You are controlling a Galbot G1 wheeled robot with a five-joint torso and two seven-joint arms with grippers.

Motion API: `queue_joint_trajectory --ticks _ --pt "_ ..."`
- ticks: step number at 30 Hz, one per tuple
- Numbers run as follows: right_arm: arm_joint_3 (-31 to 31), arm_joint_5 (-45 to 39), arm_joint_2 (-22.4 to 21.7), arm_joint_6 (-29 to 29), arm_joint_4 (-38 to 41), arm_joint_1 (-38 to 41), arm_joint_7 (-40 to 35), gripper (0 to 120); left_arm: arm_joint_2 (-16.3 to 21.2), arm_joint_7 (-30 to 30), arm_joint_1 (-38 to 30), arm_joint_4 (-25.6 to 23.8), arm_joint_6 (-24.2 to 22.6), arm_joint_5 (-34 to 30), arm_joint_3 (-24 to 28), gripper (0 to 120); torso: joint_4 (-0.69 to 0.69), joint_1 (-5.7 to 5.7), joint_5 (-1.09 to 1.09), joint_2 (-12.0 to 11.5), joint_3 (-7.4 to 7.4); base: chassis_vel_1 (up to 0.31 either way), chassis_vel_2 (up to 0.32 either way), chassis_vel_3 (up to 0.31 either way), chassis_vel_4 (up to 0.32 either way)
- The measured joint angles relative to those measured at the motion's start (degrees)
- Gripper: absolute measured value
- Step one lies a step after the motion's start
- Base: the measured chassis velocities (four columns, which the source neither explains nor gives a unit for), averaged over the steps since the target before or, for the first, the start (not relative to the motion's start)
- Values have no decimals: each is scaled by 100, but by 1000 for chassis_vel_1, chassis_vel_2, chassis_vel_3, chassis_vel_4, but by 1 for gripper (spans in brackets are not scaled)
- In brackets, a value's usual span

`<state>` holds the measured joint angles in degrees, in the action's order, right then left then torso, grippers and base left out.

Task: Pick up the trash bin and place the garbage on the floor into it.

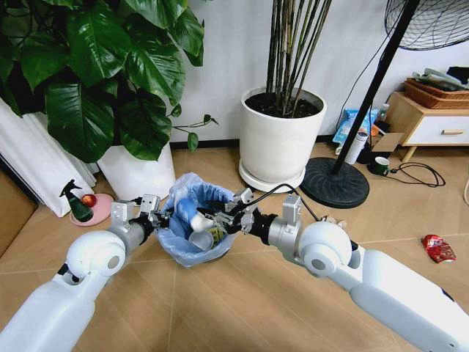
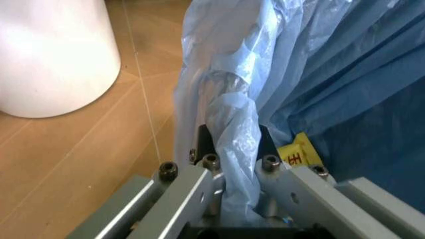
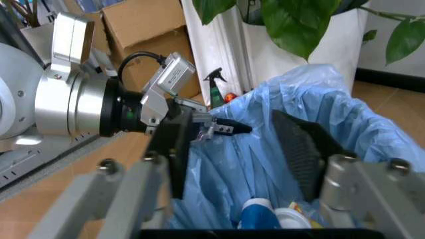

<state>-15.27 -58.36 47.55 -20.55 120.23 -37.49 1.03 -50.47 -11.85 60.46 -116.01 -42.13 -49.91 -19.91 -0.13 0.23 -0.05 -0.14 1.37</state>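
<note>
Left arm: stretched forward, left end effector (image 1: 163,218) clamped on the bin (image 1: 192,253) rim.
Right arm: reaching in from the right, right end effector (image 1: 214,218) with fingers spread apart.

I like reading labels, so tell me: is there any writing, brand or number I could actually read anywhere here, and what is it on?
Yellow wrapper inside the trash bin: red marks, too blurred to read.
Blue packet against the wall: print too small to read.
Crushed red can on the floor: lettering unreadable.
Nothing else carries text.
</note>
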Motion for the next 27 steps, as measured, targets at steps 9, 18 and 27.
queue_joint_trajectory --ticks 9,18,27 --pt "805 200 65 82 17 -415 -379 86 -13 0 30 -17 0 9 -63 0 0 0 -1 0 0 0 0 0 0" --pt "2121 807 124 152 -170 -1414 -738 100 -15 -1 129 -79 0 17 -213 0 0 0 2 0 0 0 0 0 0" --pt "3608 2454 506 515 -232 -2995 -862 100 -65 -30 433 -236 0 103 -433 0 0 0 0 0 -1 0 0 0 0"
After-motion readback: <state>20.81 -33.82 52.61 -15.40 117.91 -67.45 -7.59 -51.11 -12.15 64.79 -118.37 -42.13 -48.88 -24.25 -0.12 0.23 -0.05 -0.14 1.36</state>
